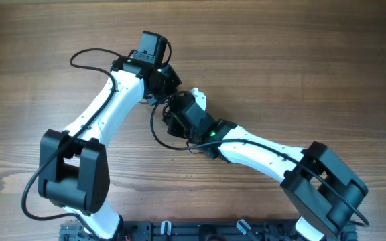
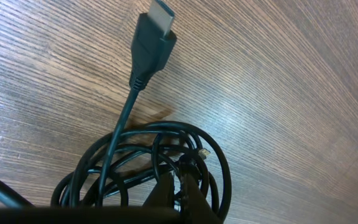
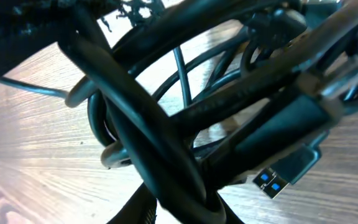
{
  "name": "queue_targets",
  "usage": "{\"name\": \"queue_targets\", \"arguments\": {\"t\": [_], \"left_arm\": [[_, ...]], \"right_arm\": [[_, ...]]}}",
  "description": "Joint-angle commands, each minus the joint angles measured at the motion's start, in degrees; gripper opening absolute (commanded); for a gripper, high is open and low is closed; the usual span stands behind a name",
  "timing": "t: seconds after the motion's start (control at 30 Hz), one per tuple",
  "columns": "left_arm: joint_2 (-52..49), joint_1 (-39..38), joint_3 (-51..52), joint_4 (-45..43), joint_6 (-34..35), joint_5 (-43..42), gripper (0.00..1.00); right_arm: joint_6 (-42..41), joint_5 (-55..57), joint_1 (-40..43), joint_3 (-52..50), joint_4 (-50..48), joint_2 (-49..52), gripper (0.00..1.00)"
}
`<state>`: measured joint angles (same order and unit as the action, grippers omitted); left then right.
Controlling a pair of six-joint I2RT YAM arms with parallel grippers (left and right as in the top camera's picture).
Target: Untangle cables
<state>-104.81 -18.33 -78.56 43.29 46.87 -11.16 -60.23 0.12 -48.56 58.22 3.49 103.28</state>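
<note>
The cables are a bunch of thin black cords between the two arms, with one loop hanging toward the front. My left gripper is shut on a strand of the coiled cables. A flat black plug on a straight cord reaches away from the coil. My right gripper is pressed into the same bunch from the right. In the right wrist view, thick black strands fill the frame over my right gripper, which is part open. A USB plug with a blue insert sticks out.
The bare wooden table runs all around. A black wire belonging to the left arm loops at the back left. The arm bases sit at the front edge.
</note>
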Motion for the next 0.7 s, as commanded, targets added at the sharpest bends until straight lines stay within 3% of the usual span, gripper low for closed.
{"name": "queue_targets", "arguments": {"t": [0.0, 0.3, 0.67], "left_arm": [[-1.07, -0.2, 0.81, 0.66, 0.33, 0.31, 0.08], [-1.07, -0.2, 0.81, 0.68, 0.31, 0.31, 0.08], [-1.07, -0.22, 0.81, 0.68, 0.33, 0.31, 0.08]], "right_arm": [[-1.7, -5.51, 0.42, 0.17, -0.87, 0.98, 0.24], [-1.86, -13.55, 0.39, 0.17, 0.26, 0.98, 0.25], [0.33, 0.85, 0.42, 0.17, -1.51, 0.98, 0.26]]}}
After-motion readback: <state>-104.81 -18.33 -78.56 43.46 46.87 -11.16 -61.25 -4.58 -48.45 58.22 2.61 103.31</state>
